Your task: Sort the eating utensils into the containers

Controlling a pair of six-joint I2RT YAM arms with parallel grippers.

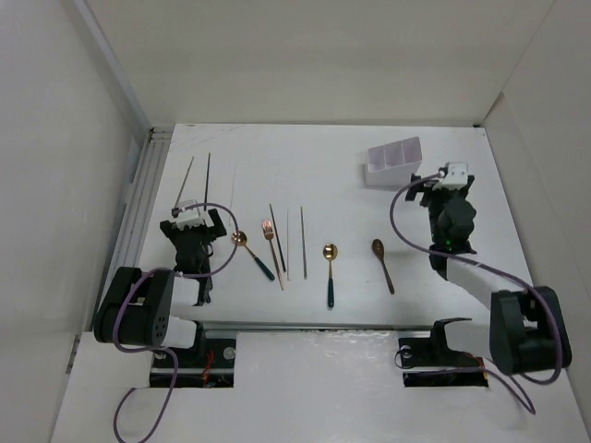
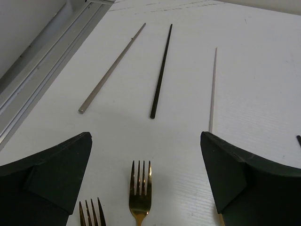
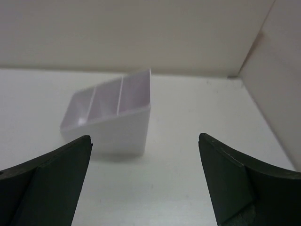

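My left gripper (image 1: 191, 214) is open and empty at the table's left; in the left wrist view (image 2: 146, 174) it hangs over two gold forks, one (image 2: 140, 186) between the fingers and one (image 2: 91, 214) by the left finger. Beyond lie a silvery chopstick (image 2: 113, 68), a dark chopstick (image 2: 161, 70) and a pale one (image 2: 213, 89). My right gripper (image 1: 451, 177) is open and empty, just right of the white divided box (image 1: 395, 161), which also shows in the right wrist view (image 3: 110, 117). A teal-handled gold spoon (image 1: 251, 252), copper fork (image 1: 273, 247), chopsticks (image 1: 303, 240), a second gold spoon (image 1: 330, 272) and brown spoon (image 1: 383, 265) lie mid-table.
A metal rail (image 1: 148, 185) runs along the left edge, and white walls enclose the table on the left, back and right. Purple cables (image 1: 406, 217) loop from both arms. The box's three compartments hold nothing that I can see.
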